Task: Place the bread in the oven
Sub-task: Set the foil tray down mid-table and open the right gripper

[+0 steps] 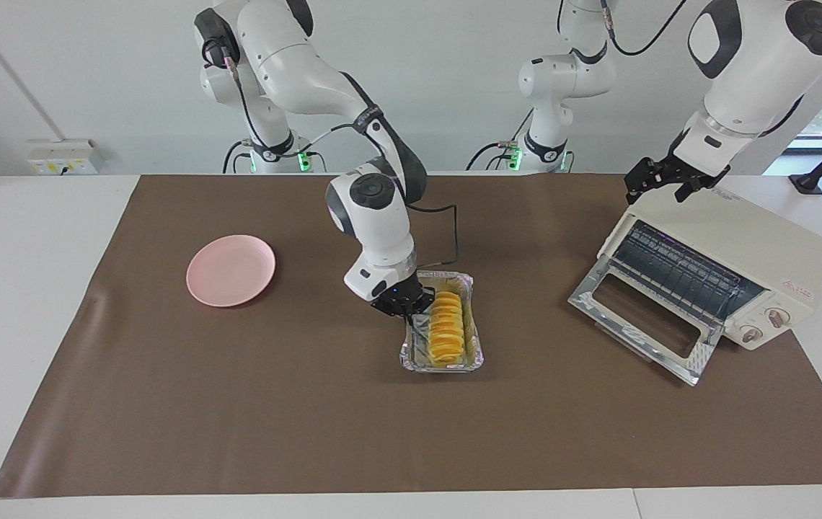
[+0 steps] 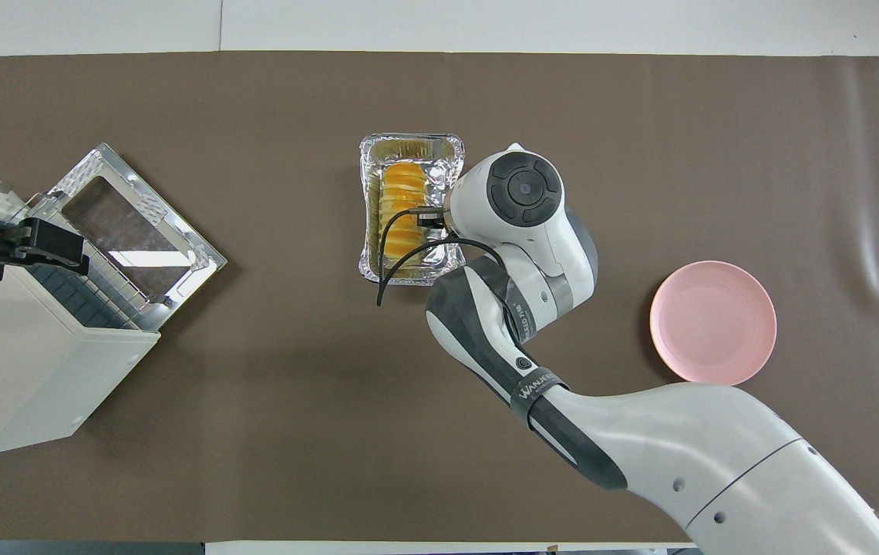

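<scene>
The golden ridged bread (image 1: 445,324) (image 2: 401,208) lies in a crinkled foil tray (image 1: 447,366) (image 2: 409,142) at the middle of the brown mat. My right gripper (image 1: 411,311) (image 2: 432,219) is shut on the tray's long rim, on the side toward the right arm's end. I cannot tell whether the tray rests on the mat. The cream oven (image 1: 764,245) (image 2: 23,378) stands at the left arm's end, its glass door (image 1: 642,324) (image 2: 131,223) folded down open and the wire rack showing. My left gripper (image 1: 670,184) (image 2: 31,247) stands open over the oven's top edge.
A round pink plate (image 1: 231,269) (image 2: 713,322) lies on the mat toward the right arm's end. The brown mat (image 1: 238,432) covers most of the white table. The oven's open door juts out toward the tray's side.
</scene>
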You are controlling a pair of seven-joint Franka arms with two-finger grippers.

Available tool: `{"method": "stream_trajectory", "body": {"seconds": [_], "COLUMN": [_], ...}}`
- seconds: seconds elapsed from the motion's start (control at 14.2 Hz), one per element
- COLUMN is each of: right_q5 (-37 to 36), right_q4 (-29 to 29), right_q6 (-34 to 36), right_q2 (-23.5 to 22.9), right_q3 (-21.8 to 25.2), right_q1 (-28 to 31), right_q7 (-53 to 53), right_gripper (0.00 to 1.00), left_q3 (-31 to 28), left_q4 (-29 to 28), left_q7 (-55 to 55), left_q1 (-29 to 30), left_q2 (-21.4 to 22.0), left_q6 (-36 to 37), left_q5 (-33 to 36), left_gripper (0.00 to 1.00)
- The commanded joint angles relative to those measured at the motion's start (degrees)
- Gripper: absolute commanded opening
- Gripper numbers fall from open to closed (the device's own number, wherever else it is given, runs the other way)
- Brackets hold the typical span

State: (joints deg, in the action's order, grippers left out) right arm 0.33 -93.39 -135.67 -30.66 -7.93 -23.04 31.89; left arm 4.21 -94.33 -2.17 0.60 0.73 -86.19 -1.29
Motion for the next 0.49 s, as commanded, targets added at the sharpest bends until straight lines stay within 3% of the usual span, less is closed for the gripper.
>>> {"method": "stream_trajectory", "body": {"seconds": [0.0,0.07,0.21,0.28,0.35,0.42], "right_q5": [-0.85,-0.85,-0.85,-0.85,-0.85,-0.94], "right_q4": [-2.32,-2.93,-3.11,-3.03,-2.77,-2.15], "right_q6": [-2.66,-2.84,-2.76,-2.14,-1.18,0.22], "right_q2": [-0.11,-0.11,-0.11,-0.02,0.16,0.33], "right_q3": [-0.42,-0.42,-0.41,-0.33,-0.33,-0.07], "right_q1": [0.02,-0.07,-0.86,-0.95,-1.56,-2.52], "right_q7": [1.24,1.33,1.77,2.47,4.04,5.54], "right_gripper": [0.00,0.00,0.21,0.43,0.89,1.00], "left_q3": [0.09,0.09,0.09,0.09,0.09,0.09], "left_q4": [-1.03,-1.12,-1.12,-1.12,-1.12,-1.12], "left_q7": [0.50,0.50,0.50,0.41,0.50,0.41], "left_q1": [0.63,0.63,0.63,0.63,0.63,0.63], "left_q2": [0.94,0.94,0.94,0.94,0.94,0.94], "left_q6": [-0.91,-0.83,-1.00,-0.91,-0.91,-0.83], "left_q5": [-1.00,-1.00,-1.00,-1.00,-1.00,-1.00], "left_gripper": [1.00,1.00,1.00,1.00,1.00,1.00]}}
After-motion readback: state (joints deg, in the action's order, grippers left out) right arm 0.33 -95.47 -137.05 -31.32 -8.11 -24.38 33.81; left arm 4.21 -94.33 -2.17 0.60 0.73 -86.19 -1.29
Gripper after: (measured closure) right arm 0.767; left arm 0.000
